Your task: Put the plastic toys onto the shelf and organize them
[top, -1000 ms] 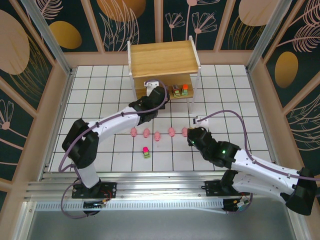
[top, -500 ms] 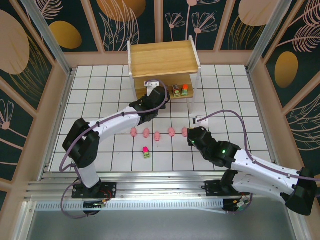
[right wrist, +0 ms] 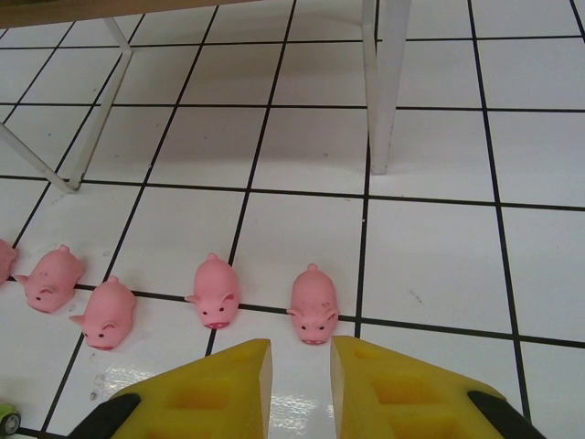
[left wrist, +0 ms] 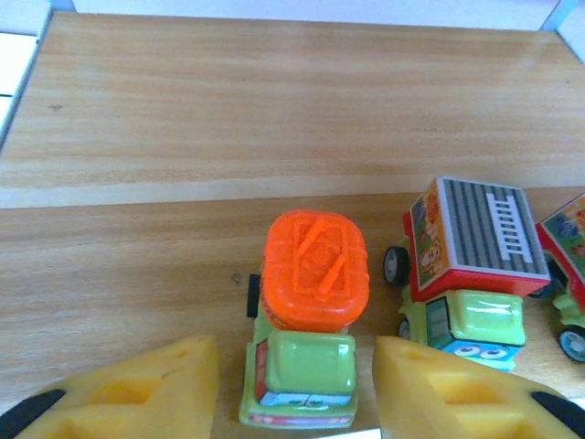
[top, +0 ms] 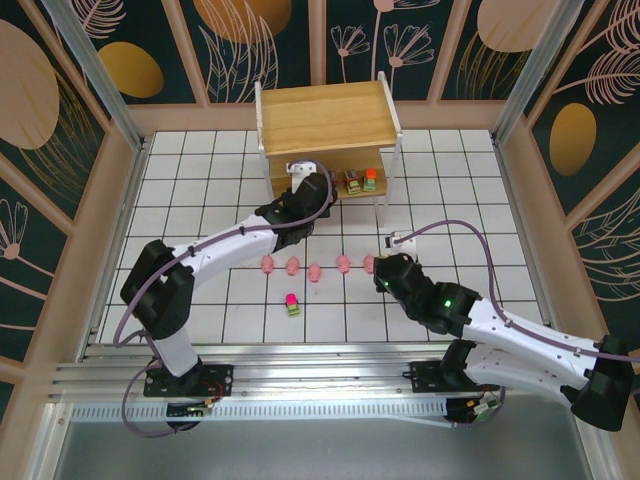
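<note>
White tiles ruled with black lines cover the table, and dark panels painted with gold leaves in wooden frames wall it in. From the top camera, the shelf (top: 325, 115) stands at the far middle of the tiles. The left gripper (top: 303, 172) reaches into the shelf's lower tier, where two toy trucks (top: 361, 181) sit toward the right end. Five pink pigs (top: 316, 270) lie in a row on the tiles in front of the shelf, and a magenta-topped truck (top: 292, 304) stands alone nearer the arms. The right gripper (top: 384, 268) hovers at the right end of the pig row.

The left wrist camera looks down on the shelf's light wooden board (left wrist: 183, 137). The left gripper (left wrist: 297, 352) is spread wide, its yellow pads straddling an orange-topped truck (left wrist: 311, 311) with a gap on each side. A ladder truck (left wrist: 466, 265) stands just right of it.

From the right wrist camera, a white shelf leg (right wrist: 384, 82) rises from the tiles. The right gripper (right wrist: 301, 352) shows a narrow gap, holding nothing, just behind the nearest pig (right wrist: 313, 305).
</note>
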Robot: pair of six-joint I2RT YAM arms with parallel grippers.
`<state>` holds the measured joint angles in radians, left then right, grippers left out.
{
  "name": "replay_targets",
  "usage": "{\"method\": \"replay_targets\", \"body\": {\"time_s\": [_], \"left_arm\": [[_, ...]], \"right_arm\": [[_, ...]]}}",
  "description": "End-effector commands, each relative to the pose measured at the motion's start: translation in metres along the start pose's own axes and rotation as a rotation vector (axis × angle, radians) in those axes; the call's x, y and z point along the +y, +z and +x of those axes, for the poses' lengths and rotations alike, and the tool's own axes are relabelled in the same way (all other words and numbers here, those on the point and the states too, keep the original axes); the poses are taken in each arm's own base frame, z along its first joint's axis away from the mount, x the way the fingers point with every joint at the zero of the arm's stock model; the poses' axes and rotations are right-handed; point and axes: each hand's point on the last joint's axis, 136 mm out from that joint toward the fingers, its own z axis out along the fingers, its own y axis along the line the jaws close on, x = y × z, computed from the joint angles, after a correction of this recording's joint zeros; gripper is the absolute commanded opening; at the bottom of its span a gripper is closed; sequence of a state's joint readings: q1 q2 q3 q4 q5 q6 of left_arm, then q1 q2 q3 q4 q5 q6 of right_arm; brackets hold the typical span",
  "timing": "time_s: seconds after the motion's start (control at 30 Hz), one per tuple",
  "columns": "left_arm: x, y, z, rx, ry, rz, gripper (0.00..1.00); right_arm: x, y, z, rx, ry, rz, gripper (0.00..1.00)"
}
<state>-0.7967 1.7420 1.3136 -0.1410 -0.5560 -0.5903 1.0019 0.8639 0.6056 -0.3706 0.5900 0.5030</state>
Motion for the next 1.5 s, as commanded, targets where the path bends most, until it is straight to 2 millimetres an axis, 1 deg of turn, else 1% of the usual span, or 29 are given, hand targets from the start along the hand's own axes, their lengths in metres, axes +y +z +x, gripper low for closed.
{"method": "replay_targets", "body": {"time_s": [0.0, 0.23, 0.33, 0.5, 0.63, 0.73, 0.93, 0.97, 1.17, 1.23, 1.3, 1.47], "left_arm": [[-0.003, -0.018, -0.026, -0.060, -0.036, 0.052, 0.49], [-0.009, -0.026, -0.022, -0.050, -0.030, 0.095, 0.52], [-0.013, -0.031, -0.017, -0.039, -0.017, 0.111, 0.52], [-0.017, -0.044, -0.006, -0.033, 0.005, 0.129, 0.52], [-0.012, -0.054, 0.007, -0.021, 0.021, 0.132, 0.53], [-0.002, -0.061, 0.019, -0.003, 0.049, 0.119, 0.53], [0.024, -0.081, 0.040, 0.006, 0.076, 0.103, 0.53], [0.032, -0.083, 0.049, 0.016, 0.084, 0.093, 0.53], [0.069, -0.096, 0.077, 0.039, 0.095, 0.066, 0.56], [0.079, -0.099, 0.085, 0.043, 0.101, 0.058, 0.58], [0.089, -0.102, 0.092, 0.047, 0.106, 0.049, 0.67], [0.113, -0.106, 0.111, 0.054, 0.096, 0.015, 0.73]], "right_arm": [[-0.001, 0.003, 0.003, 0.000, -0.011, -0.004, 0.25], [-0.001, 0.003, 0.004, 0.000, -0.012, -0.002, 0.25], [-0.001, 0.003, 0.003, 0.000, -0.011, -0.002, 0.25], [0.002, 0.003, 0.003, 0.003, -0.015, -0.012, 0.25], [0.004, 0.005, 0.006, 0.015, -0.027, -0.012, 0.26], [0.009, 0.005, 0.010, 0.024, -0.045, -0.019, 0.28], [0.020, 0.009, 0.018, 0.045, -0.069, -0.024, 0.34], [0.023, 0.010, 0.020, 0.048, -0.071, -0.028, 0.35], [0.049, 0.014, 0.033, 0.062, -0.083, -0.064, 0.43], [0.060, 0.016, 0.037, 0.067, -0.092, -0.071, 0.46], [0.070, 0.017, 0.040, 0.069, -0.103, -0.076, 0.48], [0.098, 0.020, 0.050, 0.079, -0.113, -0.102, 0.50]]}}
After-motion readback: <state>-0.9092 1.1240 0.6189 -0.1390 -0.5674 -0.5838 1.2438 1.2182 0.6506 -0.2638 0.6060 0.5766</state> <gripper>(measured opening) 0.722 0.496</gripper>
